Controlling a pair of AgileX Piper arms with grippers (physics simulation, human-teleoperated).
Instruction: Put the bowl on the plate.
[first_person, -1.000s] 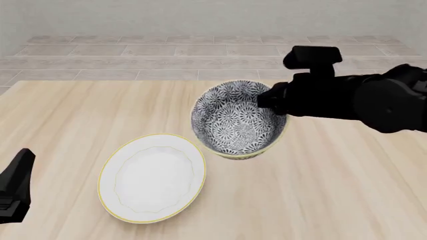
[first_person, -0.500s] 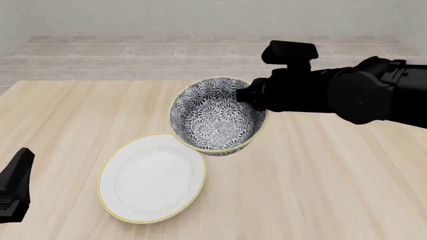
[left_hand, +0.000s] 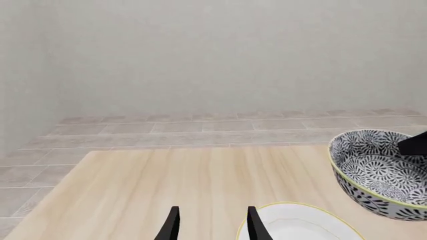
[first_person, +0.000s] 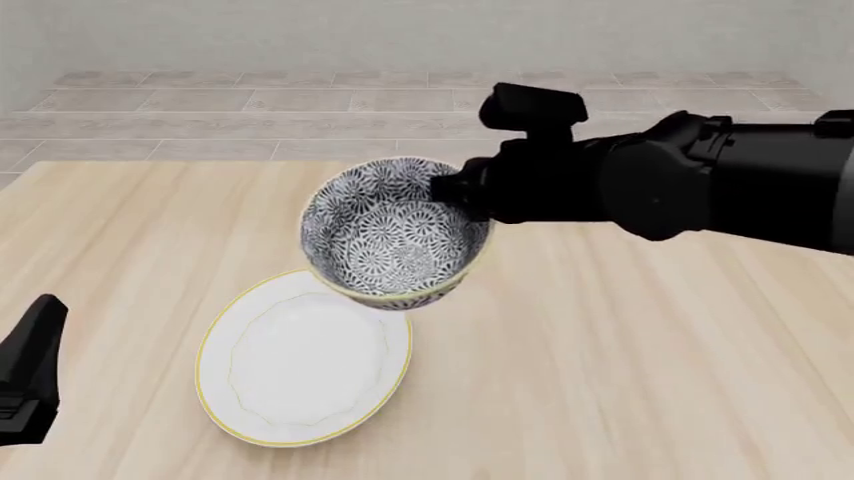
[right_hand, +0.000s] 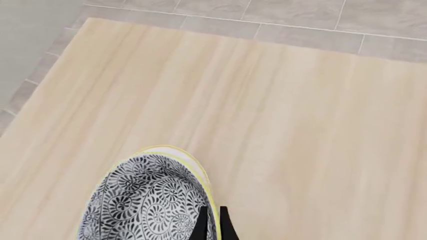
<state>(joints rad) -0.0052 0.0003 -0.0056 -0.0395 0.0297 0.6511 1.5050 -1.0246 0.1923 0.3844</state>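
up front, the right gripper (first_person: 451, 192) has its jaws clamped on the rim of the bowl (first_person: 387, 238), which hangs tilted over the far edge of the plate (first_person: 304, 357) on the desk (first_person: 641, 350). left wrist: left gripper (left_hand: 211, 220) low, jaws apart, plate just beyond. right wrist: jaws pinch the bowl's rim.

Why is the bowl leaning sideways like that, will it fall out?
It might slip: the right gripper pinches only one edge of the bowl, so its weight probably tips it. It looks hard and glossy, likely stiff but breakable. It hangs over the plate's far edge, so a drop could chip both.
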